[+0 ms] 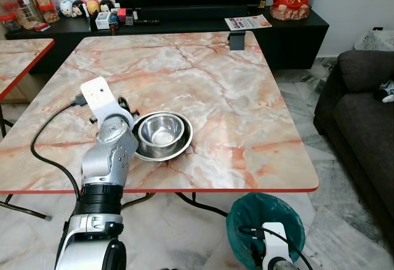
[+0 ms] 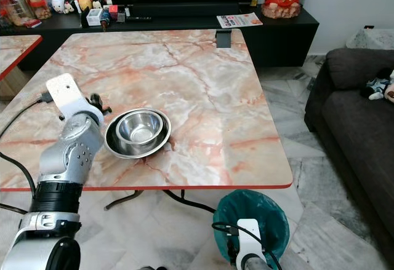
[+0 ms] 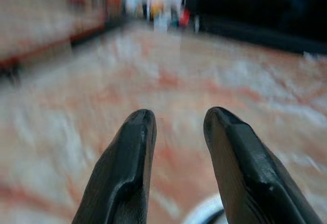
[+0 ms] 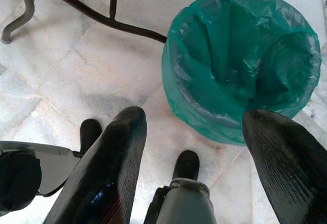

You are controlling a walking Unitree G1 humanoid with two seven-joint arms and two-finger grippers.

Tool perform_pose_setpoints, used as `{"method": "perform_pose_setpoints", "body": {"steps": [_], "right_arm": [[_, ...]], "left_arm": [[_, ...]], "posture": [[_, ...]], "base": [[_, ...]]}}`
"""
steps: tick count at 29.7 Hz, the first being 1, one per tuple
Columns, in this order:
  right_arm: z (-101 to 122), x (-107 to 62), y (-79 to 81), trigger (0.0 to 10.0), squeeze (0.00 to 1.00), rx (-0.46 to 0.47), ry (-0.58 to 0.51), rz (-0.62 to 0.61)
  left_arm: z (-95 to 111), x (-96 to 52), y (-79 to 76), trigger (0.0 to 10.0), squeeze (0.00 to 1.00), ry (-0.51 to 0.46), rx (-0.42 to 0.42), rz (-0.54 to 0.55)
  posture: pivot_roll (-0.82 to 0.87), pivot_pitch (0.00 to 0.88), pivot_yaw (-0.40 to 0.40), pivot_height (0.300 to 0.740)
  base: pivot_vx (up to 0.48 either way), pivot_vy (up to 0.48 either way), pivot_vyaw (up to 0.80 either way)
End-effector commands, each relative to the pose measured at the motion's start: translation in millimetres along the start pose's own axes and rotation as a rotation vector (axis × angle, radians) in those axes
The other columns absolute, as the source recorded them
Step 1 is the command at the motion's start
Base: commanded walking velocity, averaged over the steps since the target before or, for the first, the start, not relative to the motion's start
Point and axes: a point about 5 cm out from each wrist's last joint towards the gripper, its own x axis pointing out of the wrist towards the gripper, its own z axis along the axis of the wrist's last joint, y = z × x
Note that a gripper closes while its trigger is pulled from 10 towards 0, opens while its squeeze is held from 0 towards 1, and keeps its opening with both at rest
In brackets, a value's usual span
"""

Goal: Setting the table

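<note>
A steel bowl rests inside a wider steel plate near the front left of the marble table. My left arm reaches over the table's front edge. Its gripper sits just to the left of the plate, well above the tabletop. In the left wrist view the gripper is open with nothing between its fingers, and the plate's rim curves just below them. My right gripper hangs low beside the table, open and empty, over the floor.
A green-lined bin stands on the floor under the table's front right corner. A dark sofa is on the right, a black TV cabinet behind, a second table on the left. A small dark block sits at the far edge.
</note>
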Motion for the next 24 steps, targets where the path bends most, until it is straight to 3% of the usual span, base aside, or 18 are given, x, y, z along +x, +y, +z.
{"method": "perform_pose_setpoints", "body": {"steps": [1, 2, 3, 4, 6, 8, 9, 11, 13, 14, 17, 18, 19, 20, 22, 23, 24], "right_arm": [[3.3, 0.6, -0.3, 10.0, 0.0, 0.012, -0.01, 0.0], [3.6, 0.7, -0.5, 10.0, 0.0, 0.013, -0.012, 0.0], [4.0, 0.7, -1.2, 10.0, 0.0, 0.016, -0.014, -0.002], [4.0, 0.7, -1.4, 10.0, 0.0, 0.017, -0.014, -0.003], [4.0, 0.6, -1.9, 10.0, 0.0, 0.019, -0.015, -0.005], [4.0, 0.6, -2.0, 10.0, 0.0, 0.019, -0.015, -0.005], [2.1, 0.1, -3.0, 10.0, 0.0, 0.021, -0.013, -0.008], [-0.8, -0.7, -4.2, 10.0, 0.0, 0.022, -0.009, -0.011], [-3.2, -1.2, -3.5, 10.0, 0.0, 0.018, -0.003, -0.009], [-4.9, -1.5, -1.3, 10.0, 0.0, 0.014, 0.002, -0.003], [-5.3, -1.5, -0.3, 10.0, 0.0, 0.013, 0.003, 0.0], [-5.6, -1.5, 0.8, 10.0, 0.0, 0.013, 0.003, 0.003], [-5.8, -1.4, 3.2, 10.0, 0.0, 0.013, 0.004, 0.009], [-5.8, -1.4, 3.2, 10.0, 0.0, 0.013, 0.004, 0.009], [-6.1, -1.3, 5.2, 10.0, 0.0, 0.012, 0.005, 0.014], [-5.9, -1.3, 6.0, 10.0, 0.0, 0.012, 0.005, 0.015], [-5.4, -1.1, 7.1, 10.0, 0.0, 0.012, 0.004, 0.017]], "left_arm": [[4.8, -3.3, 12.1, 10.0, 0.0, -0.119, 0.11, 0.018], [3.7, -4.0, 16.3, 10.0, 0.0, -0.134, 0.133, 0.027], [-4.8, -6.3, 34.4, 10.0, 0.0, -0.147, 0.198, 0.073], [-6.8, -7.1, 38.7, 10.0, 0.0, -0.148, 0.214, 0.083], [-19.5, -12.1, 68.7, 10.0, 0.0, -0.14, 0.297, 0.174], [-20.8, -12.8, 71.8, 10.0, 0.0, -0.141, 0.307, 0.182], [-30.7, -20.1, 102.3, 10.0, 0.0, -0.125, 0.369, 0.273], [-41.1, -35.3, 147.8, 10.0, 0.0, -0.096, 0.466, 0.417], [-47.0, -49.3, 179.8, 10.0, 0.0, -0.077, 0.539, 0.518], [-52.8, -62.6, 204.9, 10.0, 0.0, -0.049, 0.584, 0.599], [-55.6, -68.9, 215.2, 10.0, 0.0, -0.036, 0.605, 0.634], [-60.4, -75.7, 225.9, 10.0, 0.0, -0.012, 0.635, 0.665], [-73.0, -89.8, 246.0, 10.0, 0.0, 0.049, 0.7, 0.719], [-73.0, -89.8, 246.0, 10.0, 0.0, 0.049, 0.7, 0.719], [-88.6, -103.1, 261.6, 10.0, 0.0, 0.128, 0.735, 0.745], [-99.6, -109.6, 268.0, 10.0, 0.0, 0.192, 0.748, 0.739], [-127.6, -119.6, 274.1, 10.0, 0.0, 0.366, 0.744, 0.666]], "posture": [[0.04, 0.014, 0.039, 0.723], [0.04, 0.014, 0.039, 0.723], [0.04, 0.014, 0.039, 0.723], [0.04, 0.014, 0.039, 0.723], [0.03, 0.013, 0.042, 0.723], [0.03, 0.013, 0.042, 0.723], [0.04, 0.022, 0.044, 0.723], [0.05, 0.024, 0.044, 0.723], [0.06, 0.024, 0.046, 0.723], [0.07, 0.025, 0.049, 0.723], [0.07, 0.025, 0.049, 0.723], [0.07, 0.022, 0.049, 0.723], [0.07, 0.02, 0.053, 0.723], [0.07, 0.02, 0.053, 0.723], [0.08, 0.014, 0.056, 0.723], [0.07, 0.011, 0.058, 0.723], [0.08, 0.005, 0.061, 0.723]], "base": [[0.0, 0.0, 0.0], [0.0, 0.0, 0.0], [0.0, 0.0, 0.0], [0.0, 0.0, 0.0], [0.0, 0.0, 0.0], [0.0, 0.0, 0.0], [0.0, 0.0, 0.0], [0.0, 0.0, 0.0], [0.0, 0.0, 0.0], [0.0, 0.0, 0.0], [0.0, 0.0, 0.0], [0.0, 0.0, 0.0], [0.0, 0.0, 0.0], [0.0, 0.0, 0.0], [0.0, 0.0, 0.0], [0.0, 0.0, 0.0], [0.0, 0.0, 0.0]]}}
